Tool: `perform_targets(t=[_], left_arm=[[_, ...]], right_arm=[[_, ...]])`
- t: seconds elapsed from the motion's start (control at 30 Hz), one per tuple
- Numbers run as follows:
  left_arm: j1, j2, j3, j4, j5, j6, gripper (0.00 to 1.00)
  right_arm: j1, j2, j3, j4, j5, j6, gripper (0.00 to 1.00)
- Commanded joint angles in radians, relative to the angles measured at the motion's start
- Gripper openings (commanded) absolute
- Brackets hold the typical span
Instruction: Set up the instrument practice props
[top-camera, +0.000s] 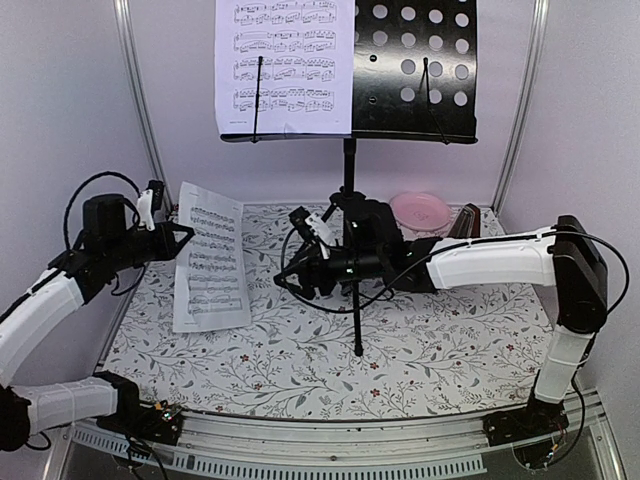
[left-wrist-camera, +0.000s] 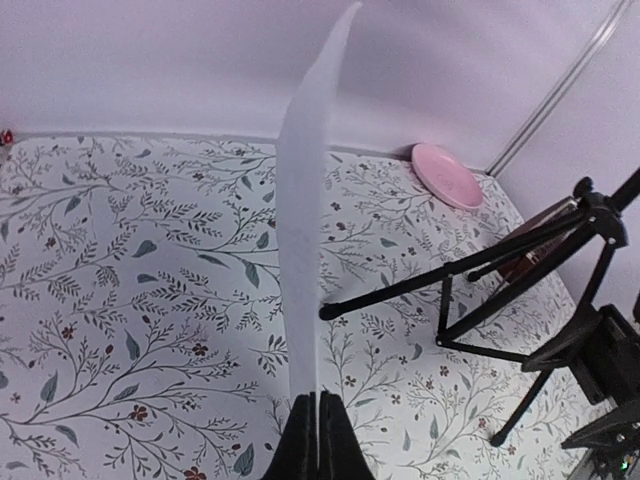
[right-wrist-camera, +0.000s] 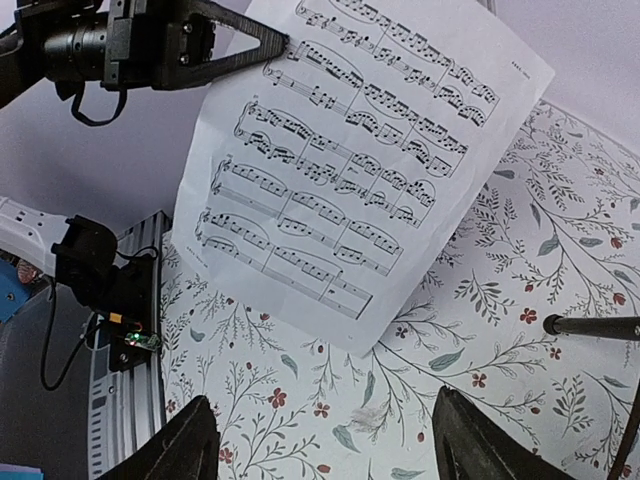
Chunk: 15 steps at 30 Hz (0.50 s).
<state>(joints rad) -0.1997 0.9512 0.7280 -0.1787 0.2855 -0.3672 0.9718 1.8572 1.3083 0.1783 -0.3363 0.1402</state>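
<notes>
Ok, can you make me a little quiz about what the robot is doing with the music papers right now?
1. True or false: the left tool is pinching the edge of a sheet-music page.
2. Where is the other sheet-music page? A) on the music stand desk B) on the pink plate C) flat on the table
3. Fill in: the right tool has its jaws ____, with nothing between them.
Key: 1 true; 2 A; 3 open.
</notes>
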Motion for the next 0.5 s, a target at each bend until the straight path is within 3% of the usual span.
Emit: perform_targets(t=[0.0,0.1,0.3,0.47], left_arm=[[-0.054,-0.058,0.113,-0.292,0.074,0.159,0.0],[-0.133,-0.111,0.166,-0.339,0.183,0.188,0.0],[-0.28,-0.179,0.26,-0.468,0.251,0.276,0.0],[-0.367,-0.233,0.275,-0.459,0.393,0.318,0.0]], right_arm=[[-0.005,-0.111,-0.053,0.074,-0.113,-0.017,0.76],[-0.005,-0.18,-0.089,0.083,-0.119,-0.044,0.79],[-0.01,-0.326,-0.203,0.1,-0.108,-0.085,0.82],[-0.017,-0.47,-0.291,0.108,-0.085,-0.108,0.87]])
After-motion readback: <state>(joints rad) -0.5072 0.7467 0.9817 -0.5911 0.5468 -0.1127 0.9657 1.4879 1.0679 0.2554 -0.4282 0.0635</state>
